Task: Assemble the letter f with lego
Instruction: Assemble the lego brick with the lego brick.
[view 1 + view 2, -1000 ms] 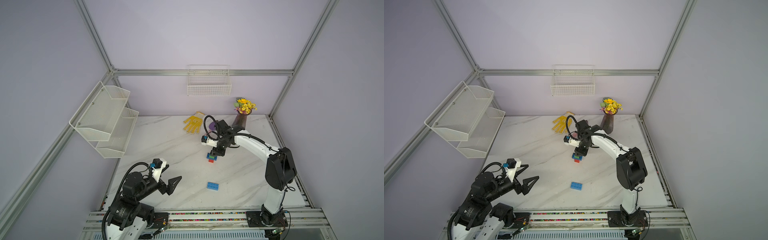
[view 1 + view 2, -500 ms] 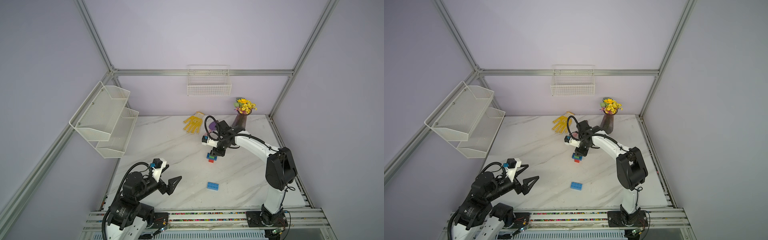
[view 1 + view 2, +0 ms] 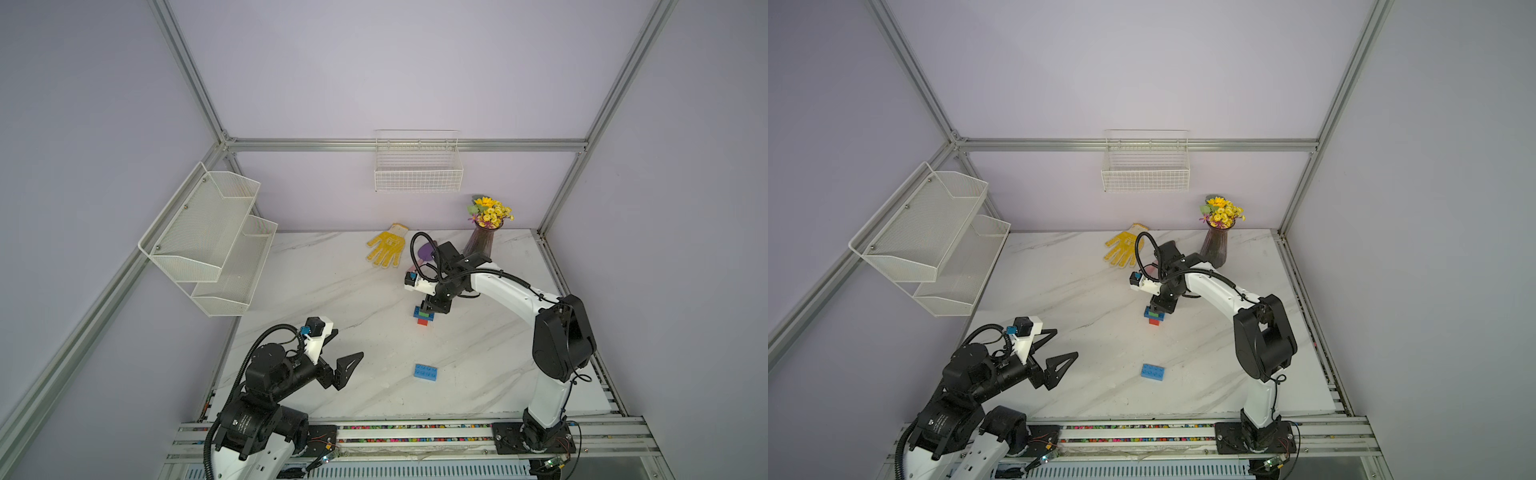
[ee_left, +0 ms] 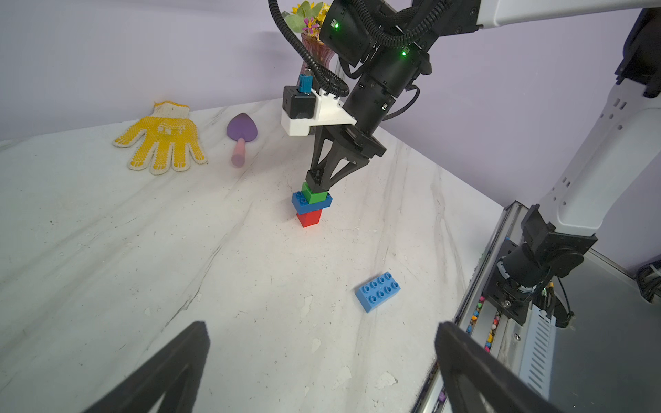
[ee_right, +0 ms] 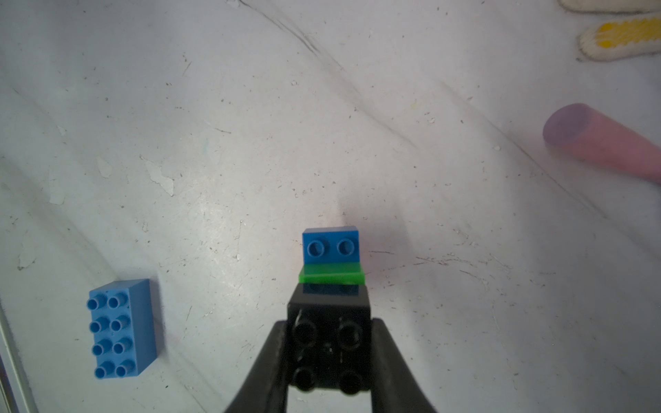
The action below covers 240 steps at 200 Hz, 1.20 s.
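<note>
Basically nothing moves across the last second. The right gripper (image 4: 317, 180) stays pinched on the black brick (image 5: 329, 343), parked on top of the stack mid-table: red brick (image 4: 309, 218) at the bottom, a blue bar (image 4: 311, 206), then the green brick (image 4: 314, 196). Seems like it's pressing the black one home, though whether it has fully clicked can't be told. That'd leave only the top bar for the F, and the loose blue brick (image 4: 378, 291) lies flat, well apart, nearer the front edge. The left gripper (image 4: 322, 327) hangs spread wide and empty. The yellow glove (image 4: 161, 137), purple trowel (image 4: 242, 128) and flower vase (image 3: 482, 241) sit at the back, nothing blocking the way.
</note>
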Motion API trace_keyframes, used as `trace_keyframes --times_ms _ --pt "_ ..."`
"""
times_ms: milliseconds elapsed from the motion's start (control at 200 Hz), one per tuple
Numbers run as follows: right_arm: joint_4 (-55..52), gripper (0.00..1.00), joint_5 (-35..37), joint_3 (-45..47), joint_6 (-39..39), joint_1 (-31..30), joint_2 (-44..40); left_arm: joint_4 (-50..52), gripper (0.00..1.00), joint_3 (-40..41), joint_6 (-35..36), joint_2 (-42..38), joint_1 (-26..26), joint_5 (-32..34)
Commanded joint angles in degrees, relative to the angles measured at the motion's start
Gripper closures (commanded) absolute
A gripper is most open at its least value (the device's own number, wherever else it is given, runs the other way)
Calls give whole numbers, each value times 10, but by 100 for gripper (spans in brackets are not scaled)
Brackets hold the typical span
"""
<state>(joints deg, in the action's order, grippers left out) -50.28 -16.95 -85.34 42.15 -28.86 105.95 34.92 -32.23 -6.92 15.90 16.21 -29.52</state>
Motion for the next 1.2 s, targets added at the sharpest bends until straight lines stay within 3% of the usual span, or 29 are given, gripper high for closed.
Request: trace_keyframes --times_ms 0,250,615,1195 --pt "-24 93 25 34 19 4 4 -10 0 -2 -4 3 3 1" --pt "-44 95 39 34 43 4 19 -10 0 -1 -4 3 3 -1" --pt "-132 96 51 -49 54 1 85 -10 0 -2 -4 2 3 2" --pt "-152 97 74 -65 50 -29 121 -10 0 -1 -6 4 3 6"
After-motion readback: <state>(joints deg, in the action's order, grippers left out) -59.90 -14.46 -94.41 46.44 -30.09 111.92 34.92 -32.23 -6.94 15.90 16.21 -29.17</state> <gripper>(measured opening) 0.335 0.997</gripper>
